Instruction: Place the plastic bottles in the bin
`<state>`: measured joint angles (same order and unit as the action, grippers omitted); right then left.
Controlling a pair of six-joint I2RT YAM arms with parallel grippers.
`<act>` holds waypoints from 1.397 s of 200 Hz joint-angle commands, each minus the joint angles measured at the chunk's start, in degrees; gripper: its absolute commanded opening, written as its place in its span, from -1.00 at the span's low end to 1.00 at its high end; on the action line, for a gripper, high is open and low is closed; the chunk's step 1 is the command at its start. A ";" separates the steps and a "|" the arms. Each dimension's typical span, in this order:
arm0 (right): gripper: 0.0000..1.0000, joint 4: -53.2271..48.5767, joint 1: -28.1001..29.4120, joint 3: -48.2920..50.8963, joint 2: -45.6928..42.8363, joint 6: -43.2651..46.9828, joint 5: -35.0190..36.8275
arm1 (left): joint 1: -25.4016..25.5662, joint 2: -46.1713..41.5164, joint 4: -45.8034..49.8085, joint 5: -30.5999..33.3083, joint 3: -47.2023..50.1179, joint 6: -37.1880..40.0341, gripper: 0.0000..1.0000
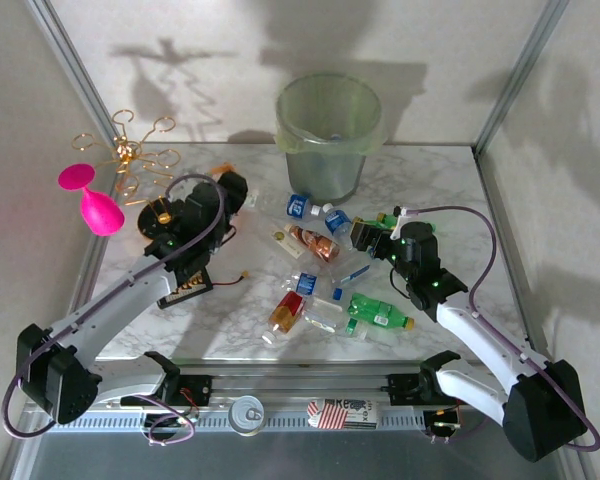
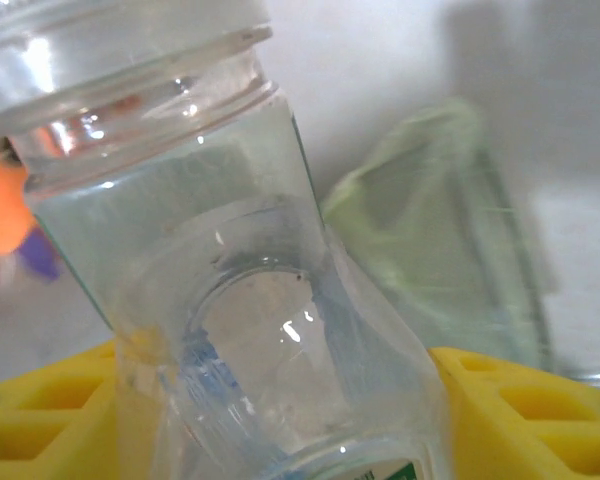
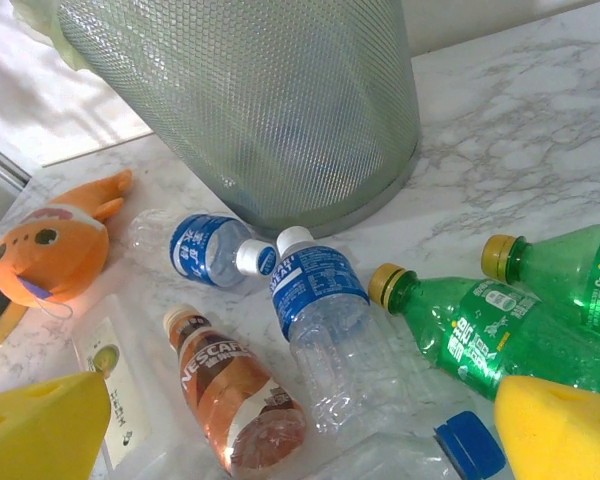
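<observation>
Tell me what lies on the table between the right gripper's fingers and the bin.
In the right wrist view, several bottles lie there, among them a brown Nescafe bottle, a clear blue-labelled bottle, and a second blue-labelled one nearer the bin.

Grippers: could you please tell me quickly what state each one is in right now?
Left gripper: jaws closed on a clear bottle.
Right gripper: jaws open, holding nothing.

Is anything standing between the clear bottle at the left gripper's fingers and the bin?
Nothing visible does. From the left wrist, the bin stands just behind the clear bottle, and no other object shows between them.
</observation>
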<state>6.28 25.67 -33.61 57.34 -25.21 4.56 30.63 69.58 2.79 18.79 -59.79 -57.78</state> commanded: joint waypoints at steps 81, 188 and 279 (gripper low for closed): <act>0.98 -1.52 0.26 2.31 -4.78 -1.96 -0.68 | 0.48 30.08 2.96 -16.56 -44.43 26.61 0.06; 0.98 -4.15 0.26 3.01 -7.98 -3.00 -1.06 | 0.48 59.11 10.96 -17.03 -78.64 33.17 0.13; 0.98 -5.82 0.26 2.32 -6.10 -5.15 1.69 | 1.16 57.07 10.70 -18.30 -78.51 33.44 0.99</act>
<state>1.91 25.67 -31.46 50.37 -28.64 3.64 31.03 130.15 13.98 1.89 -136.53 -25.28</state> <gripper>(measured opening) 0.988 0.985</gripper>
